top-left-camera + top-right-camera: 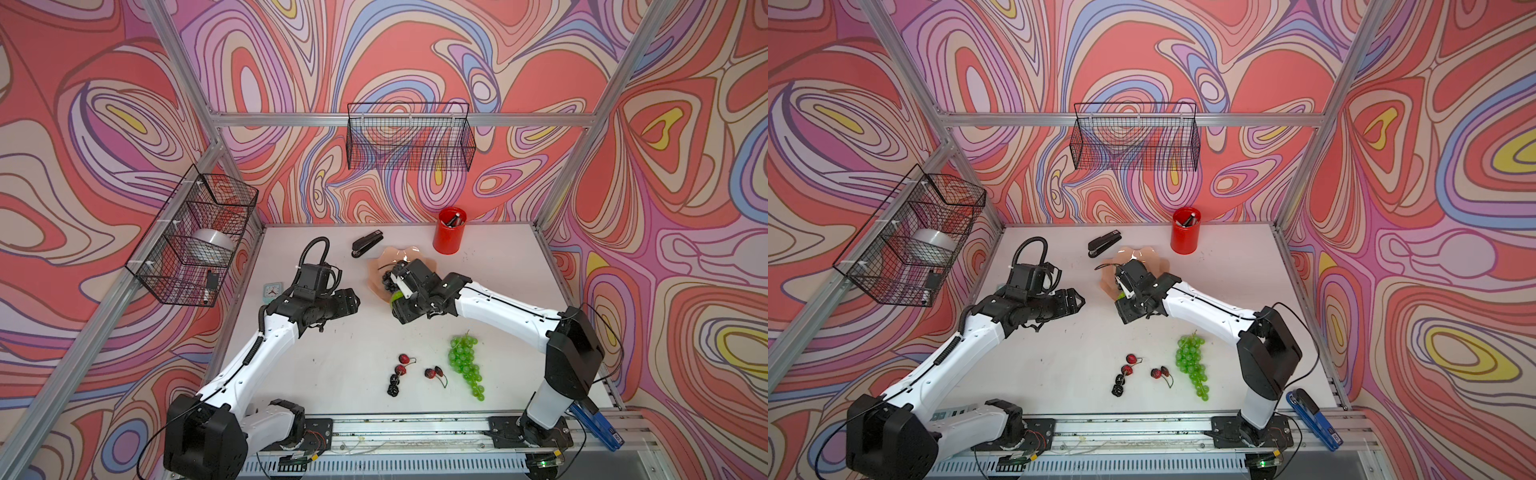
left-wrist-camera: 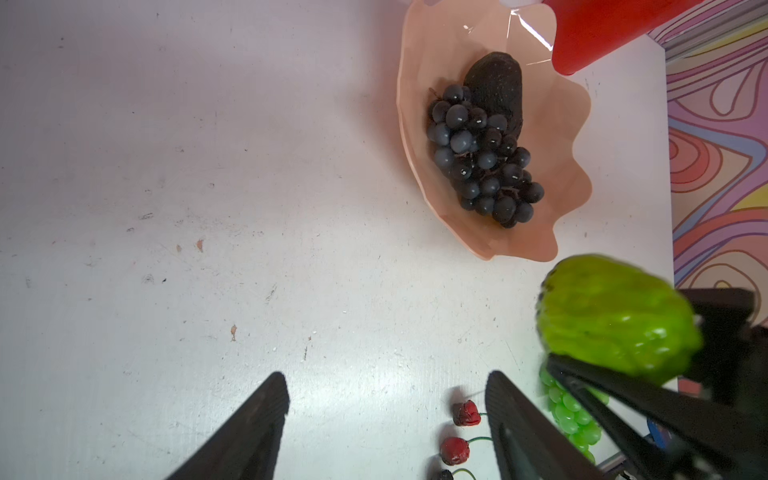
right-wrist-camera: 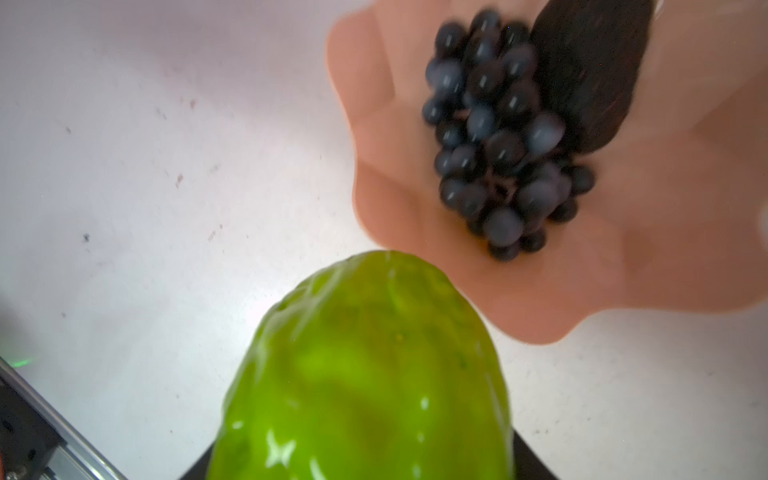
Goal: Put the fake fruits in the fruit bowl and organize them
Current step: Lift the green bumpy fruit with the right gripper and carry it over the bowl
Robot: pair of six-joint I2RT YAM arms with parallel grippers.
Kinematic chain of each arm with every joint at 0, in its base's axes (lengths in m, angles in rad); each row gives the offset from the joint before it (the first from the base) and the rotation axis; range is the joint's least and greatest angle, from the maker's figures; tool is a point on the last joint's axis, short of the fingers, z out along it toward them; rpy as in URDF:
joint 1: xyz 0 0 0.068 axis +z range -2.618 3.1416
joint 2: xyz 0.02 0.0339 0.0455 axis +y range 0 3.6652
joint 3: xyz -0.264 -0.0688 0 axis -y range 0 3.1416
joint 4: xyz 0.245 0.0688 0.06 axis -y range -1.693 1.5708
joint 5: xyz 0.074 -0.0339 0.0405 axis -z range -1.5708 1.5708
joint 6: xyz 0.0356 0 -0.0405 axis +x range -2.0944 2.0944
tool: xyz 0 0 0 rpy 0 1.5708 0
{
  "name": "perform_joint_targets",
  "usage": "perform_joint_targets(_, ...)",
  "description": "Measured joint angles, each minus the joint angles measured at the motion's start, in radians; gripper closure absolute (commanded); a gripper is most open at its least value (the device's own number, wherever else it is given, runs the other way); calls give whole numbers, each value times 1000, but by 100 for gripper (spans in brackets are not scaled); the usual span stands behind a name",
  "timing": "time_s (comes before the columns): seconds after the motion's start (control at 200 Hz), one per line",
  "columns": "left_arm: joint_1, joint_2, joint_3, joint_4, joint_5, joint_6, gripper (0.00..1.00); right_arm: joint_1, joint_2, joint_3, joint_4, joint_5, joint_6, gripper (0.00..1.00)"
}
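Bare table (image 1: 332, 332) left of the fruit bowl (image 1: 399, 252); red cup (image 1: 449, 239) and stapler (image 1: 368, 244) just behind it.

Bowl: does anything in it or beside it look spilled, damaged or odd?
Nothing is spilled or damaged. The dark grapes and avocado lie inside the bowl. Only the stapler and red cup close by are no fruit.

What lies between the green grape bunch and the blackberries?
A red cherry pair lies there; it shows in both top views.
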Motion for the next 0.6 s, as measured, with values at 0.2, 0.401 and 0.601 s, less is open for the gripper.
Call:
perform_joint_targets(0.2, 0, -13, -6, 0, -1, -4, 22, -195, 101, 221, -15, -12, -83, 53)
perform_joint_targets(0.401, 0, -29, -20, 0, 3, -20, 23, -302, 290, 351, 1, -21, -137, 54)
perform_joint_targets(0.601, 0, -50, -20, -5, 4, -32, 22, -325, 454, 430, -2, -45, -167, 52)
